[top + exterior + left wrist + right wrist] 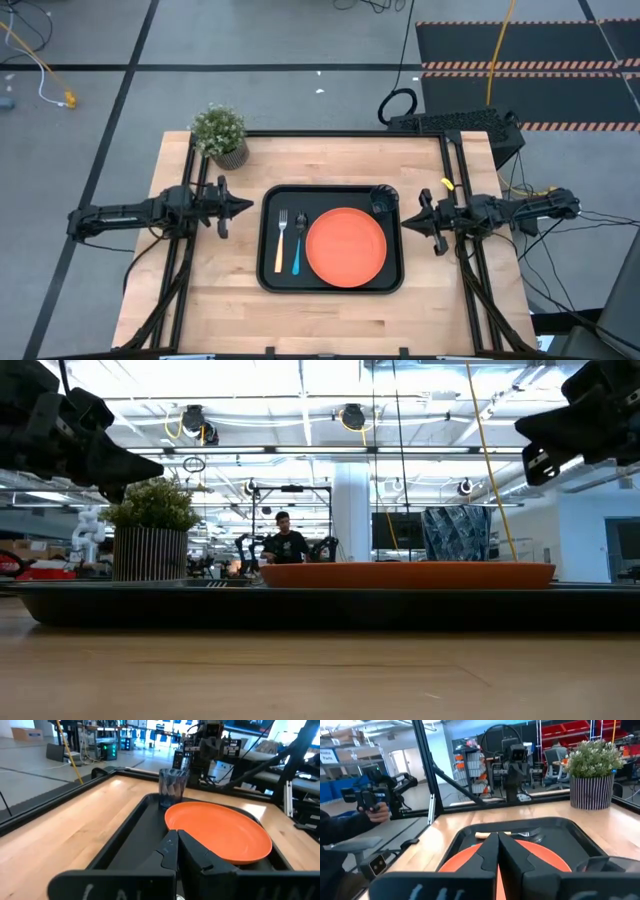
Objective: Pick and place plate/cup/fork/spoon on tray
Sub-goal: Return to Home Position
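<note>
Left gripper (243, 208): fingers pressed together, holding nothing, raised just off the tray's (268, 278) left edge, arm level. Right gripper (408, 218): fingers together, empty, beside the tray's right edge. On the tray: plate (345, 246) right of centre, cup (381, 203) in the far right corner, fork (281, 243) and spoon (298, 245) side by side at left.

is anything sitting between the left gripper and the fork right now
Nothing visible but the low rim of the tray. The left gripper, shut, hangs above the table beside it; the fork lies just inside that rim. The plant pot stands off to one side. The right gripper waits across the tray.
</note>
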Controlling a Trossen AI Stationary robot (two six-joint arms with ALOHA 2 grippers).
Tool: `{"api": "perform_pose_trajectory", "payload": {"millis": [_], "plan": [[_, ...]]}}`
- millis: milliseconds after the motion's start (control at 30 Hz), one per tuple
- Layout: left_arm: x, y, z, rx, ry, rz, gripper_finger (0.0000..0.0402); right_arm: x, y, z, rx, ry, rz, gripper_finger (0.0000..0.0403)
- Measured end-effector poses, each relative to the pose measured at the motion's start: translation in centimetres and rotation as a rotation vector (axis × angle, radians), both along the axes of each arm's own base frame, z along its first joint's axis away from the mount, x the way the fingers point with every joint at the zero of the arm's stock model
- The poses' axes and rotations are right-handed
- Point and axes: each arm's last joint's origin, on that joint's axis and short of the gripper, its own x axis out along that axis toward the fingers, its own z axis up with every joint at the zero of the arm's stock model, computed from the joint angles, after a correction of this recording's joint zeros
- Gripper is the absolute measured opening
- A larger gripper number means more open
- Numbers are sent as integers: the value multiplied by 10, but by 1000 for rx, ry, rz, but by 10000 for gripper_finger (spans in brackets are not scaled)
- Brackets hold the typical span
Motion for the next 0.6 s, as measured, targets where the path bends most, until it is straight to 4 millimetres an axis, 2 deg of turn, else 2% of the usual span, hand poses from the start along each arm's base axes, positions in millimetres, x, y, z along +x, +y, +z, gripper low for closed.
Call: {"api": "perform_pose_trajectory", "payload": {"millis": [333,500,600], "plan": [[0,0,2,19,-18,13,1,0,0,-1,26,16,0,0],[1,-5,2,119,-16,-131,1,0,0,-1,26,14,0,0],[1,-5,4,128,-31,-137,1,0,0,-1,26,14,1,0]]}}
